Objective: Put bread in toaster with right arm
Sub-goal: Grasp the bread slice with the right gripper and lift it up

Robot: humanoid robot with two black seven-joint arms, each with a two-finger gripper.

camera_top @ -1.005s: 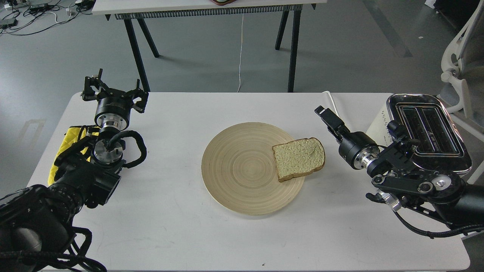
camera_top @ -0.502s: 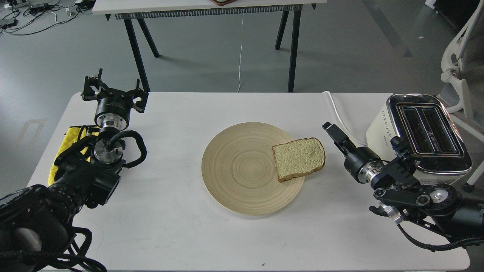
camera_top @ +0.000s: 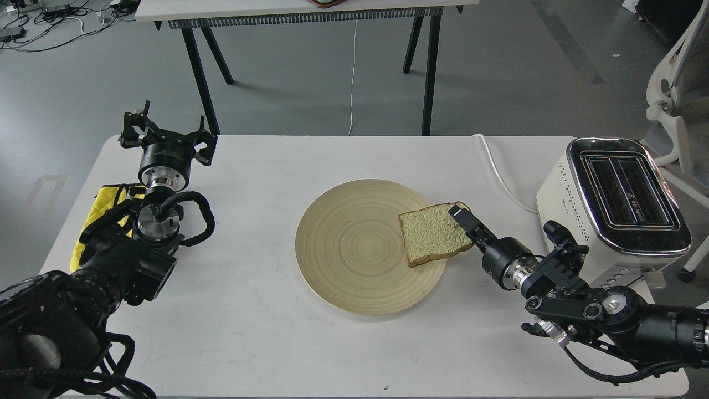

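Observation:
The bread (camera_top: 432, 237) lies flat on the right edge of a round wooden plate (camera_top: 349, 249), its right side hanging over the rim. My right gripper (camera_top: 464, 220) reaches in from the lower right, and its tip lies over the slice's upper right corner. It is seen side-on, so its fingers cannot be told apart. The toaster (camera_top: 612, 208) stands at the table's right edge behind my right arm, both slots empty. My left gripper (camera_top: 166, 133) rests at the far left, open and empty.
The toaster's white cord (camera_top: 498, 172) runs over the white table (camera_top: 277, 160) toward its back edge. A yellow cloth (camera_top: 102, 202) sits by my left arm. A white chair (camera_top: 673, 88) stands beyond the toaster, and another table (camera_top: 299, 11) stands behind.
My right gripper has moved down and left, from beside the toaster to the bread's upper right corner. The toaster is now less obstructed. The bread, plate and left arm have not moved.

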